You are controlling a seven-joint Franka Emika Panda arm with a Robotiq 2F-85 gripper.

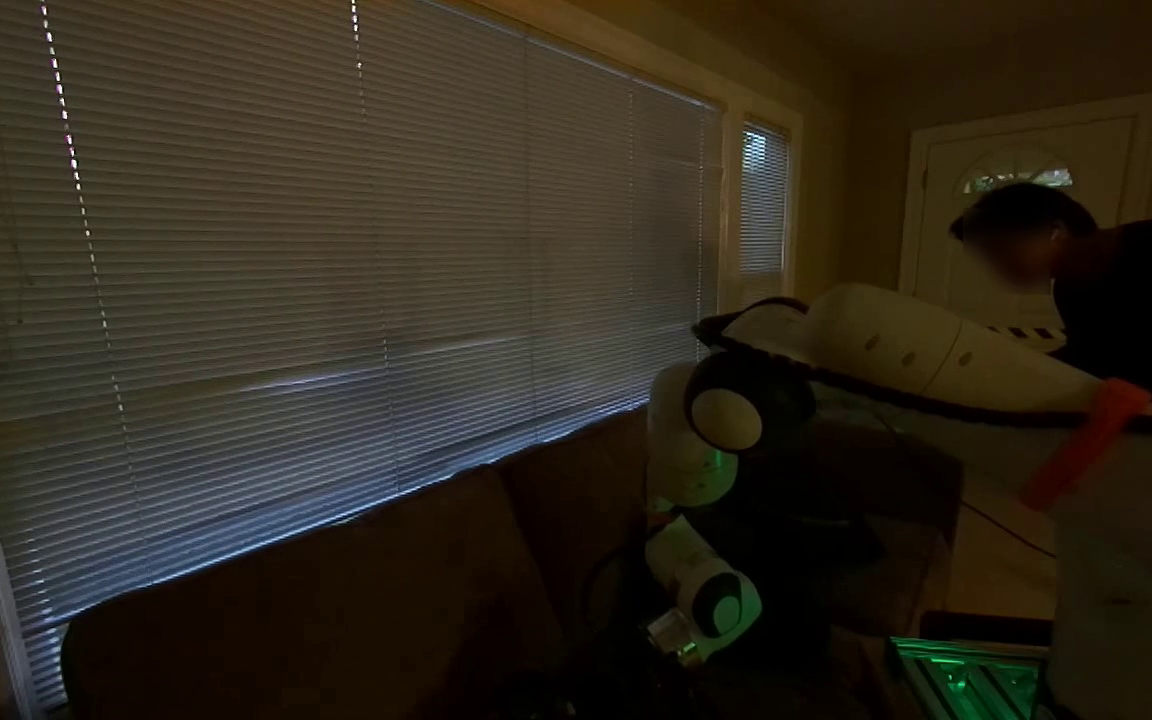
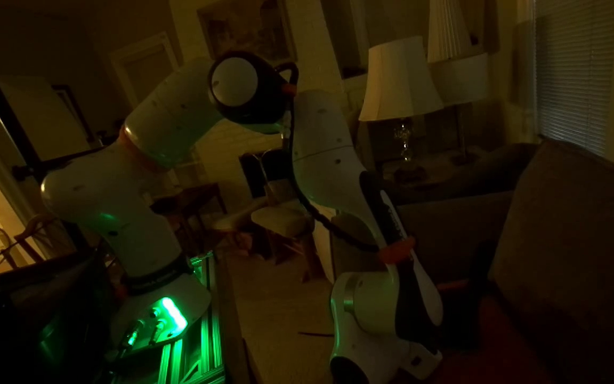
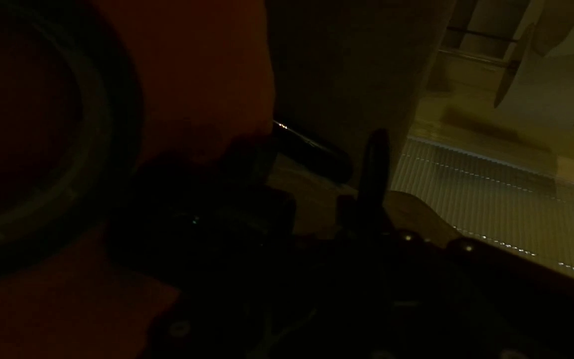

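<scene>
The room is very dark. In the wrist view my gripper (image 3: 376, 144) rises from the bottom as a black shape, and it appears shut. Shadow hides whether anything thin lies between its fingers. Just left of the fingertips is a dark, rod-like thing with a shiny highlight (image 3: 312, 152). Further left, a large dark ring with a greyish inner band (image 3: 92, 85) lies against a red surface (image 3: 202, 60). Red also shows on the seat (image 2: 467, 365) in an exterior view. The wrist (image 1: 706, 600) is low in front of the sofa, with the gripper lost in shadow below it.
A brown sofa (image 1: 286, 630) stands beneath the window blinds (image 1: 336, 300); its back cushion (image 2: 579, 229) rises close to the arm. A person (image 1: 1136, 310) leans in near the door. Lamps (image 2: 400, 80), a chair (image 2: 283, 221) and the green-lit robot base (image 2: 163, 314) are also around.
</scene>
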